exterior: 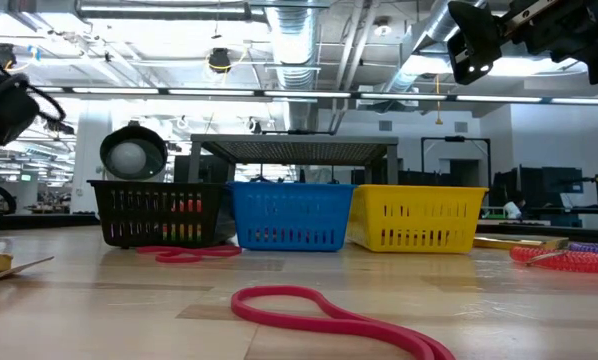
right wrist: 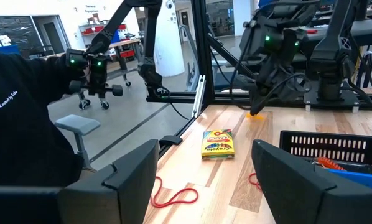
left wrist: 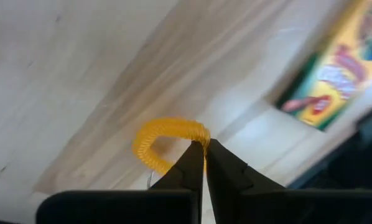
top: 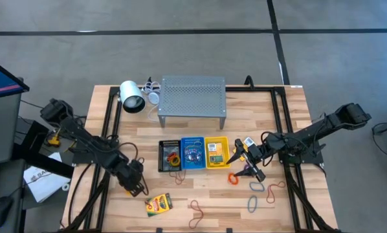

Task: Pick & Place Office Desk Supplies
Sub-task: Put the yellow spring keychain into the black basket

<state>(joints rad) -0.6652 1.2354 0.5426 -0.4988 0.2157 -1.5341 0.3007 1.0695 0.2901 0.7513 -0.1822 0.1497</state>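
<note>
I'm clamping the left gripper (left wrist: pixel 204 163) on a yellow band (left wrist: pixel 167 142) at the table's front left. The black basket (top: pixel 169 156) is lying just up-right of it, so I'm judging the lift goes that way. The right gripper (top: pixel 245 165) is hanging open beside the yellow basket (top: pixel 217 153).

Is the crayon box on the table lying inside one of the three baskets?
No. In the high view the crayon box lies on the bare wooden table, in front of the black basket and apart from it.
</note>
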